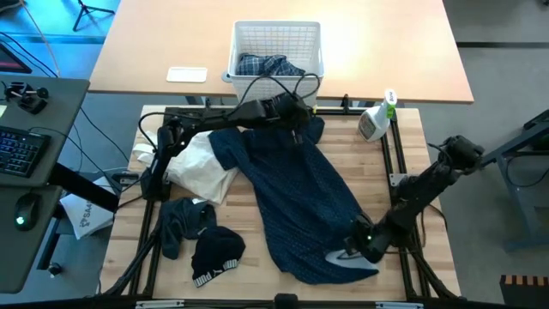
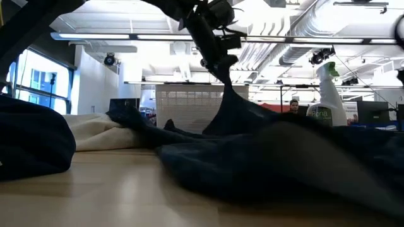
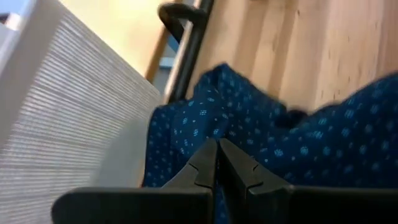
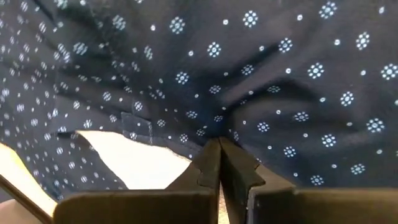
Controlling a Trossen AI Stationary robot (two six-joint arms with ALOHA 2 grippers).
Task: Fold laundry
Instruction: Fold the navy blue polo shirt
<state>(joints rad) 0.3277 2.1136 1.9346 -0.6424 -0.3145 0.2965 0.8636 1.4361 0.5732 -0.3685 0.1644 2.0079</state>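
The navy shirt with tiny white dots (image 1: 300,189) lies slantwise on the wooden table, from the far middle to the near right. My left gripper (image 1: 296,116) is shut on its far end, just in front of the basket. In the low view that end rises to a peak (image 2: 230,94) under the gripper (image 2: 221,69). My right gripper (image 1: 356,249) is shut on the shirt's near end, beside a pale inner patch (image 4: 137,158). The rest of the shirt rests flat on the table. My left gripper pinches the shirt's far end (image 3: 208,134) between its two fingers, slanting down from the table's left side. That end is lifted off the table and the cloth falls away below it in a tent; how many layers, I cannot tell. My right gripper pinches a pucker of the dotted cloth (image 4: 217,127) at the shirt's near end, coming steeply from above. Creases run together at the fingertips. The cloth around them lies on the table.
A white lattice basket (image 1: 249,43) holding a plaid shirt (image 1: 270,64) stands beyond the table's far edge. A spray bottle (image 1: 377,120) stands far right. A cream cloth (image 1: 202,167) and small dark pieces (image 1: 184,223) (image 1: 219,253) lie on the left half.
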